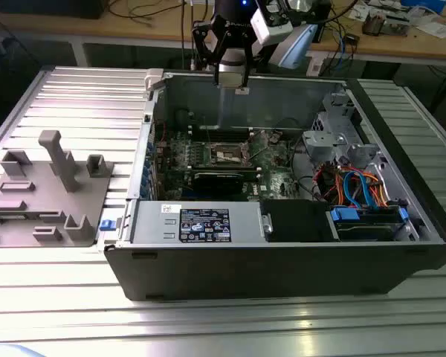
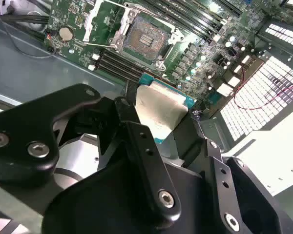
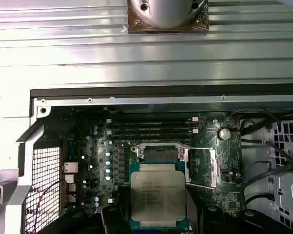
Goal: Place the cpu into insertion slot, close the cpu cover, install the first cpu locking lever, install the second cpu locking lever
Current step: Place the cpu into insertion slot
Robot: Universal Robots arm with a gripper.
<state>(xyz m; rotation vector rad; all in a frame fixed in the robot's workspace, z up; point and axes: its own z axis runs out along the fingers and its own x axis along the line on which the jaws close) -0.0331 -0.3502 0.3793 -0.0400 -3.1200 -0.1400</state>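
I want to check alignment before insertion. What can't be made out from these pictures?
1. The insertion slot, first wrist view: partly covered by the cpu in front of it.
2. The cpu's underside, both wrist views: faces away from the cameras.
3. The cpu's side edges, second wrist view: hidden behind the hand.
4. The slot's fine detail, exterior view: too small.
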